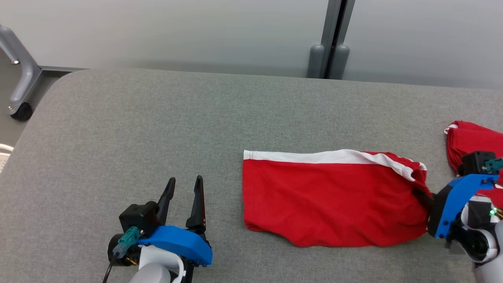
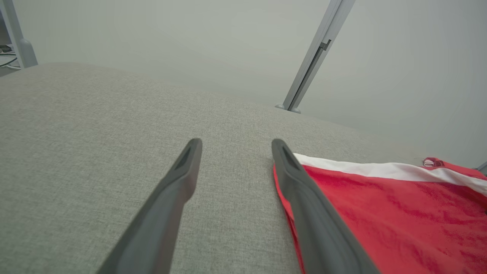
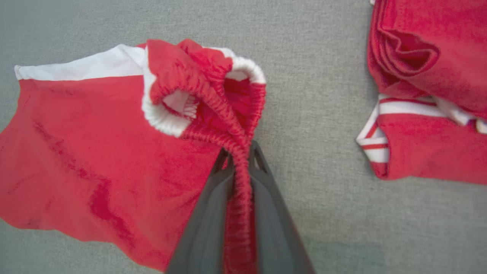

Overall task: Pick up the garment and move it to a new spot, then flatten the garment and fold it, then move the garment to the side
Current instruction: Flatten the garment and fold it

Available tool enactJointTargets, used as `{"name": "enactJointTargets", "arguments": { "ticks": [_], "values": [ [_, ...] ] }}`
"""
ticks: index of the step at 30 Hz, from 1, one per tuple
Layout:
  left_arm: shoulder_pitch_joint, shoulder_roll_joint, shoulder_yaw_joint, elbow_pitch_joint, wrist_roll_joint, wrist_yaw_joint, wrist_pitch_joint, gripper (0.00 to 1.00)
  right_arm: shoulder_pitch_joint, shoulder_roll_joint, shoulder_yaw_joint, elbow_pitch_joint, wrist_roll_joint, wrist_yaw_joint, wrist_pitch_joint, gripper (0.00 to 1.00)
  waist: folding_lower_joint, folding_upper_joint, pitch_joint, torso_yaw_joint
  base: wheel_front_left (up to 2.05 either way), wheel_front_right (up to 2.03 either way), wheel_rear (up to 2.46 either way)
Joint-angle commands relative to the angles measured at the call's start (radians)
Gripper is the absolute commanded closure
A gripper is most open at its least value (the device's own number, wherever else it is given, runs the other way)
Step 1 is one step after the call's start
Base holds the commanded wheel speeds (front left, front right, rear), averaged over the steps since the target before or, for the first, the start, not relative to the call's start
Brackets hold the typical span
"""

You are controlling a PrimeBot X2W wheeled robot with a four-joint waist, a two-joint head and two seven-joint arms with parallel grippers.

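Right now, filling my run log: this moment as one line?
right gripper: shut on shorts | left gripper: open, empty | shorts: lying on table

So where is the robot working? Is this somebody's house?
Probably not a house. It looks like a lab or workroom: a big grey cloth-covered table, plain pale wall panels joined by a metal post, and a metal frame on a wheel.

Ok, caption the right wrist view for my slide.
Right claw pinches the red shorts by the waistband; another red garment lies apart on the grey table.
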Motion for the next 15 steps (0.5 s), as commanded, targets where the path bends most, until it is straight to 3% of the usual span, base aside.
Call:
{"name": "enactJointTargets", "arguments": {
  "ticks": [1, 7, 15],
  "values": [
    [-0.013, 0.005, 0.001, -0.003, -0.001, 0.001, 0.002, 0.0, 0.009, 0.023, -0.004, -0.012, 0.017, 0.0, 0.007, 1.0, 0.0, -0.0001, 0.001, -0.001, 0.0, 0.0, 0.0],
    [-0.027, 0.009, -0.006, -0.005, 0.0, 0.001, 0.008, 0.0, 0.001, 0.128, -0.01, -0.104, 0.121, 0.0, 0.059, 1.0, 0.0, -0.0001, 0.003, 0.009, 0.0, 0.0, 0.0],
    [-0.038, 0.007, -0.009, -0.01, -0.004, 0.004, 0.007, 0.0, -0.013, 0.208, 0.054, -0.224, 0.182, 0.0, 0.092, 1.0, 0.0, -0.0001, 0.012, 0.049, 0.0, 0.0, 0.0]
  ]
}}
